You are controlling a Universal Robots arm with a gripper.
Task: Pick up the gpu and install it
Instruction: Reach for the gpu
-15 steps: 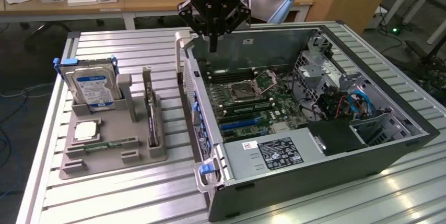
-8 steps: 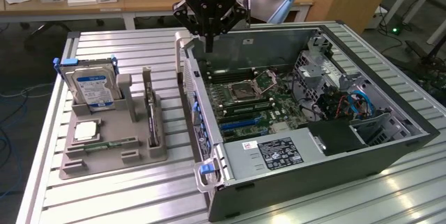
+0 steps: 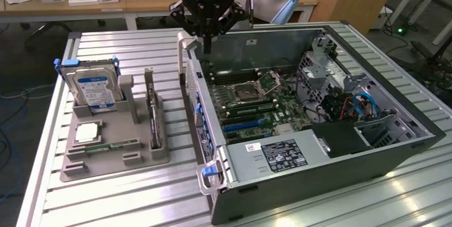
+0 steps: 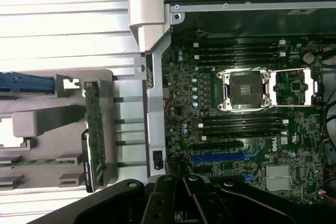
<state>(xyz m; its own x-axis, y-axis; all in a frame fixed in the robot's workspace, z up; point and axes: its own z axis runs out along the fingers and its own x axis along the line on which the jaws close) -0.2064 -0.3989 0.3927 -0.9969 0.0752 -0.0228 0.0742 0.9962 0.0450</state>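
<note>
On the slatted metal table [image 3: 127, 200], cut off at the frame edges, one open computer case [image 3: 318, 184] is laid on its side. Beside it, one grey holder [image 3: 106, 169] carries one hard drive [image 3: 95, 87] and the gpu [image 3: 152, 116], stood on edge, its long axis parallel to the case wall, its faces hardly seen. Above that wall the gripper [image 3: 207, 47] is clenched, empty.

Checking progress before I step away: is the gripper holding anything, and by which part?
Nothing is held. The gripper is shut and empty over the edge of the computer case; the gpu stands in the gray holder.
</note>
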